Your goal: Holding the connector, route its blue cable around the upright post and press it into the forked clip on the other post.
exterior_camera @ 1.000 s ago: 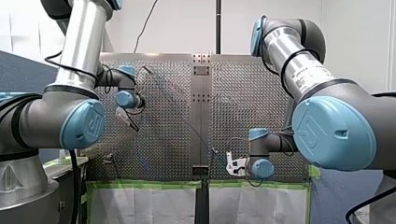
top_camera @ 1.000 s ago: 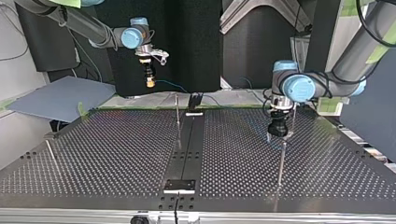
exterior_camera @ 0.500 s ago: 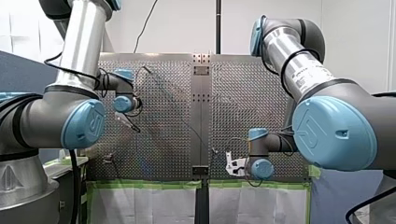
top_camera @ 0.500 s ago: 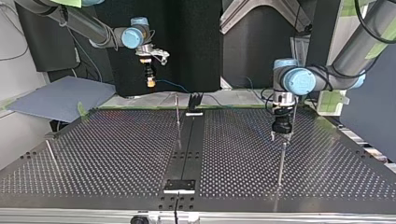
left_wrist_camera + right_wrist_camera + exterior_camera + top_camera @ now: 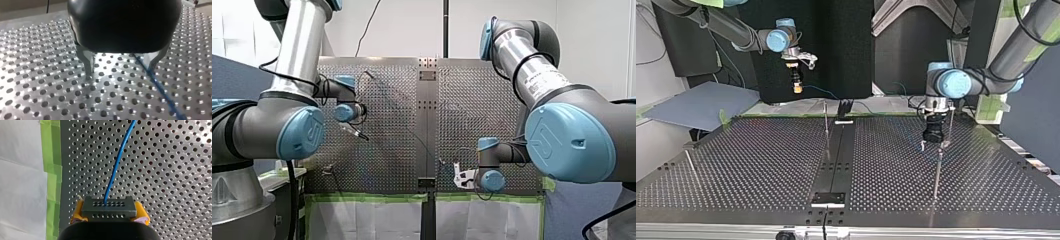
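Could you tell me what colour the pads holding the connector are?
Yellow; the pads on the connector show best in the right wrist view.

top view | right hand (image 5: 796,88) holding connector (image 5: 109,208): left, over surface (image 5: 761,165) far edge | left hand (image 5: 933,145): right, just above post (image 5: 937,172) | centre post (image 5: 826,125) nearer camera than forked clip (image 5: 845,106) | cable (image 5: 156,83) runs under left hand

The perforated metal desk (image 5: 751,165) has a dark strip (image 5: 838,150) running down its middle from near to far. In the front view, green tape (image 5: 367,198) lines the desk's near edge, with white sheeting (image 5: 362,220) just below it. A grey board (image 5: 701,105) sits off the desk's far left corner in the top view. A black pole (image 5: 445,27) rises behind the desk in the front view, against a white wall (image 5: 407,30).
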